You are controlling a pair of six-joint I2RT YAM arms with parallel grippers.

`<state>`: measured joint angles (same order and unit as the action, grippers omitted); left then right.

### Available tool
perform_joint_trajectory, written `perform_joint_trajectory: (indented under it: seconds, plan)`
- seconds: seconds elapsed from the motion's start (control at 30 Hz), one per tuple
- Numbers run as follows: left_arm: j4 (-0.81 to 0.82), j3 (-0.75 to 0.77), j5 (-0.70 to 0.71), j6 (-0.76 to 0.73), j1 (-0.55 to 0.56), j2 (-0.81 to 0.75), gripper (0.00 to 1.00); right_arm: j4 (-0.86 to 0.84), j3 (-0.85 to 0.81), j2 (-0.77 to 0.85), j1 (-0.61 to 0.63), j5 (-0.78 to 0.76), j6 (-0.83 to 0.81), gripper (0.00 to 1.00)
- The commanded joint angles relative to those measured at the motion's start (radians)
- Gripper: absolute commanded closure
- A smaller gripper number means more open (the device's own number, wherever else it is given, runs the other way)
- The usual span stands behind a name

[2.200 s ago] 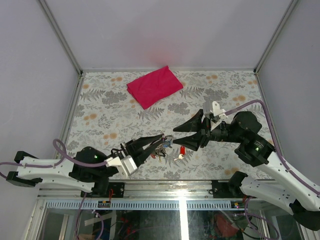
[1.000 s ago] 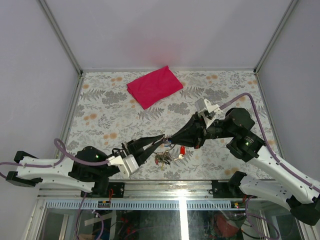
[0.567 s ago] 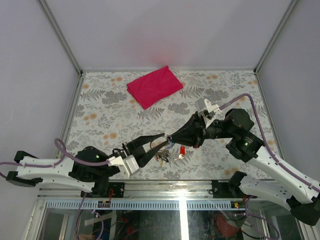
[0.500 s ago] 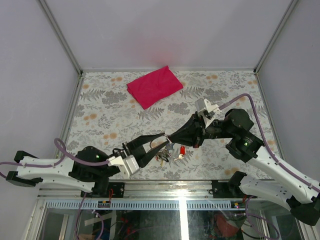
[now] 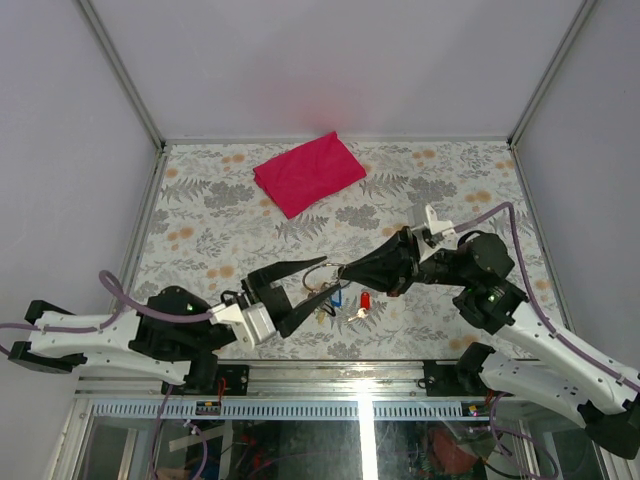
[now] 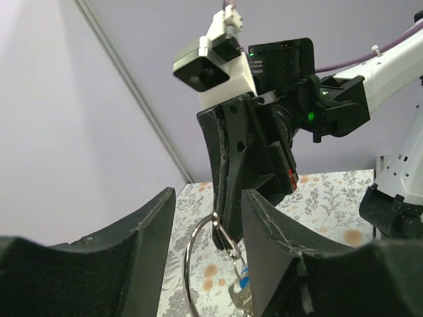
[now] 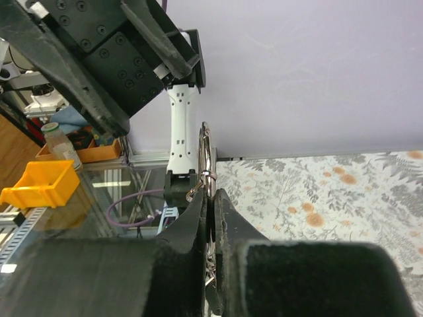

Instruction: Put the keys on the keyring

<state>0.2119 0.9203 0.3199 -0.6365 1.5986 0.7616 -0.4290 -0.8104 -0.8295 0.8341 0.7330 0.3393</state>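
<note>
My right gripper (image 5: 340,270) is shut on the thin silver keyring (image 5: 316,274) and holds it up off the table, edge-on in the right wrist view (image 7: 205,158). A blue key (image 5: 335,297) and dark keys hang below the ring. My left gripper (image 5: 323,277) stands open around the ring, with the ring (image 6: 190,254) between its fingers (image 6: 112,251) and not touching them. The blue key (image 6: 243,281) dangles from a clip under the right gripper's tip. The red key (image 5: 365,302) lies on the table just right of the ring.
A magenta folded cloth (image 5: 308,172) lies at the back of the flowered table (image 5: 220,220). Purple-grey walls close in the back and both sides. The table's near edge and metal rail (image 5: 350,370) run just behind the arm bases.
My left gripper has opened and let go of the keyring. My right gripper has closed on the ring, and the key bunch hangs off the table.
</note>
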Motion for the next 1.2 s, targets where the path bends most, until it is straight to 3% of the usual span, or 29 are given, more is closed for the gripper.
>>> perform_joint_trajectory:
  seconds: [0.0,0.27,0.7,1.17]
  plan:
    - [-0.054,0.068,0.002,0.078,0.006,-0.043,0.54,-0.182,0.011,0.068,0.002,-0.055,-0.013,1.0]
    - [-0.145,0.071,-0.002,0.217,0.006,-0.102,0.53,-0.206,0.016,0.108,0.002,-0.053,-0.014,1.0]
    - [-0.139,0.019,-0.04,0.331,0.005,-0.09,0.52,-0.202,-0.008,0.119,0.002,-0.027,-0.004,1.0]
    - [-0.119,0.006,0.01,0.334,0.006,-0.039,0.72,-0.225,-0.005,0.121,0.003,0.013,0.03,1.0]
